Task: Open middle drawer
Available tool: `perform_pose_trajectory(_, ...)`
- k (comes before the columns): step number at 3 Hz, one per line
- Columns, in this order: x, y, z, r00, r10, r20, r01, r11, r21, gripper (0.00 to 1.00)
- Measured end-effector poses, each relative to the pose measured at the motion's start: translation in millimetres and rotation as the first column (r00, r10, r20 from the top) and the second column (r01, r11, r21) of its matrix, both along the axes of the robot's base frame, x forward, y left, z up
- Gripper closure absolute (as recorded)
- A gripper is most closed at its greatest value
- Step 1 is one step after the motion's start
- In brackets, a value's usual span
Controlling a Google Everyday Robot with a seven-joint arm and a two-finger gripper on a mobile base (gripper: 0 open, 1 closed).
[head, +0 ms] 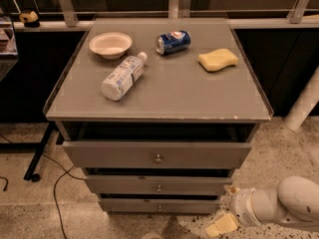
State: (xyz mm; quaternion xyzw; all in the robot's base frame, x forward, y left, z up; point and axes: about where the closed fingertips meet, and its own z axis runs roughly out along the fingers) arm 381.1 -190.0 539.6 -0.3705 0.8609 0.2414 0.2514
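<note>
The grey cabinet has three drawer fronts stacked below its top. The middle drawer (124, 185) is the medium front, with a small round metal knob (159, 188), and looks nearly closed. The top drawer (109, 154) above it stands slightly out. The bottom drawer (129, 205) is the narrowest. My gripper (227, 207) is low at the right, just off the cabinet's lower right corner, near the floor. Its pale fingertips (222, 225) stand apart and hold nothing. It is right of and below the middle drawer's knob, not touching it.
On the cabinet top (199, 93) lie a white bowl (110, 44), a plastic bottle (122, 76) on its side, a blue can (172, 42) and a yellow sponge (218, 59). A cable and a black stand leg (39, 153) are on the floor at left. A white post (305, 106) is at right.
</note>
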Motion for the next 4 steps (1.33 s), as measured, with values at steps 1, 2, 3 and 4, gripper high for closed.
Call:
perform_pose_trajectory(1, -0.1, 1.2, -3.3, 1.0000, 0.000, -0.005, 0.000, 1.000, 0.006, 0.19)
perform_pose_trajectory(2, -0.1, 1.2, -3.3, 1.0000, 0.000, -0.005, 0.000, 1.000, 0.006, 0.42)
perform_pose_trajectory(3, -0.1, 1.3, -3.4, 1.0000, 0.000, -0.005, 0.000, 1.000, 0.006, 0.65)
perform_pose_trajectory(4, 5.7, 9.9, -14.7, 0.9994, -0.035, -0.003, 0.035, 0.998, 0.058, 0.89)
